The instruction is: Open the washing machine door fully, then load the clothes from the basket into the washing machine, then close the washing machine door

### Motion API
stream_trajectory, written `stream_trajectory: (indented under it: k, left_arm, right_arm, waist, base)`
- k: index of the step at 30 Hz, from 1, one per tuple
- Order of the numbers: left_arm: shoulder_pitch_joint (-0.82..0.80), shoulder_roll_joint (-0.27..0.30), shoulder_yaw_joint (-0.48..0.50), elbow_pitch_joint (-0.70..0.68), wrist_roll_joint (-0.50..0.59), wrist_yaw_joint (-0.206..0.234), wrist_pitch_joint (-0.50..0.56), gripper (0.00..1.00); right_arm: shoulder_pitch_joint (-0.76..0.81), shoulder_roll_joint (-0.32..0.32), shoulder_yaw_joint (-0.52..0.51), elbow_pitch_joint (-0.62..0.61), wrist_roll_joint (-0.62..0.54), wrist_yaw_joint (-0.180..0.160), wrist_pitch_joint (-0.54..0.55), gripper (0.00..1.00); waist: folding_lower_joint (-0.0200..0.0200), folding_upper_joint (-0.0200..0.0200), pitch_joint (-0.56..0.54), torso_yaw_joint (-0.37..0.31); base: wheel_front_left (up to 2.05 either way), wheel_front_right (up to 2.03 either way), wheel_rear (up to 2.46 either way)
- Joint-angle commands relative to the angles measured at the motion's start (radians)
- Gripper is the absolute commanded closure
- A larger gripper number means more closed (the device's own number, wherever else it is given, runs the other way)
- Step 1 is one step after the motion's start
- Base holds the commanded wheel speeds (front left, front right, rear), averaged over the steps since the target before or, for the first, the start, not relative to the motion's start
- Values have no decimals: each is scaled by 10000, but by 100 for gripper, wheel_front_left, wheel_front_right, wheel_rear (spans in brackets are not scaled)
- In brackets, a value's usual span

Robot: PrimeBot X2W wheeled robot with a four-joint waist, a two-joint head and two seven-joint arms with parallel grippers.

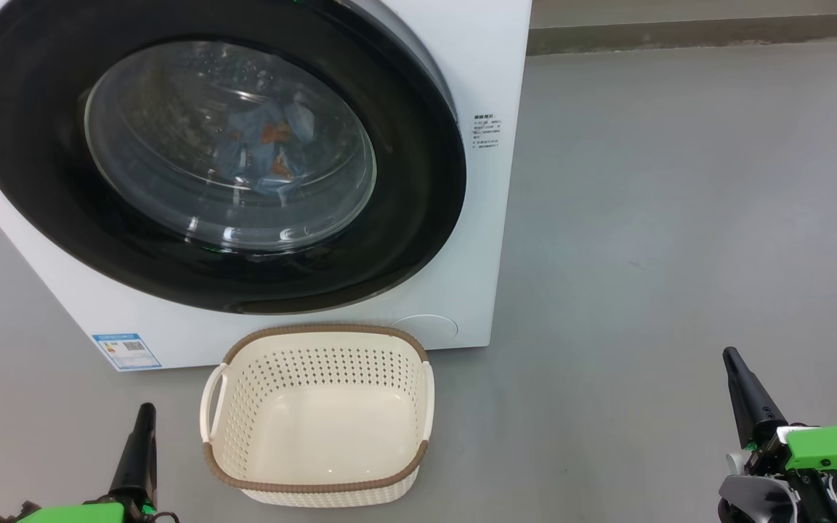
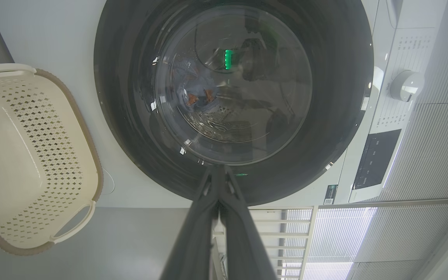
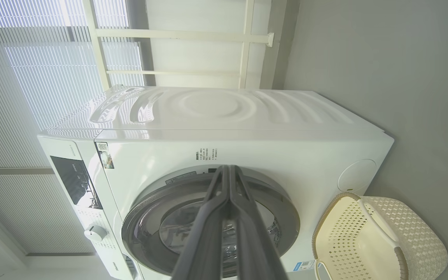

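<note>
The white washing machine [image 1: 491, 181] stands ahead with its round black-ringed door [image 1: 404, 240] shut against the front. Through the glass bowl I see the light blue clothes [image 1: 266, 149] with orange prints lying in the drum, also the clothes [image 2: 196, 95] in the left wrist view. The cream basket [image 1: 317, 479] with a brown rim sits on the floor below the door, and nothing lies in it. My left gripper [image 1: 144, 414] is low at the left of the basket, shut and holding nothing. My right gripper [image 1: 732, 357] is far to the right, shut and holding nothing.
Grey floor [image 1: 680, 218] spreads to the right of the machine up to a wall base [image 1: 702, 33]. A blue label [image 1: 126, 351] is on the machine's lower front. The control knob [image 2: 406, 85] and dark panel [image 2: 375, 157] sit at the machine's top. A white rack [image 3: 177, 50] and blinds stand behind.
</note>
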Motion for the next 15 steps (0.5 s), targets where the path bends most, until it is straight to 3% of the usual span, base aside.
stream_trajectory:
  k: [1, 15]
  left_arm:
    - [-440, 89, 272, -303, -70, -7, 65, 100]
    - [-440, 89, 272, -303, -70, -7, 65, 100]
  right_arm:
    - [-426, -146, 247, -316, 151, 16, -33, 100]
    - [-424, -162, 269, -318, 170, 16, -51, 100]
  waist:
    - [0, 0, 0, 0]
    - [0, 0, 0, 0]
  base:
    - [0, 0, 0]
    - [0, 0, 0]
